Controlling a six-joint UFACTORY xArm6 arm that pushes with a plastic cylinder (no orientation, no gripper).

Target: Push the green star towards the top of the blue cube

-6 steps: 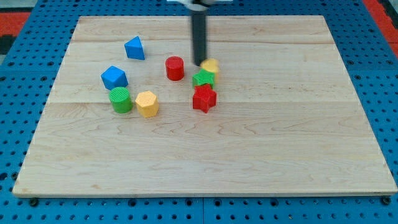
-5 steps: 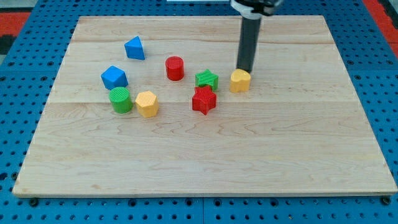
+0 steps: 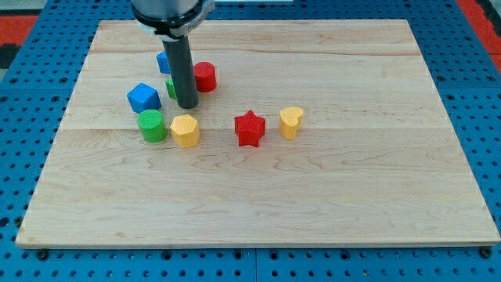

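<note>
pressing from the right, my tip (image 3: 188, 105) sits against the green star (image 3: 171, 88), mostly hidden behind the rod, just up-right of the blue cube (image 3: 143, 97) on the counter (image 3: 352, 196). no pincer fitted; state cannot be told.

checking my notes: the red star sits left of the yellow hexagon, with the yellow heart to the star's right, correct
Not quite. In the camera view the red star sits right of the yellow hexagon, not left. The yellow heart is indeed to the star's right.
</note>
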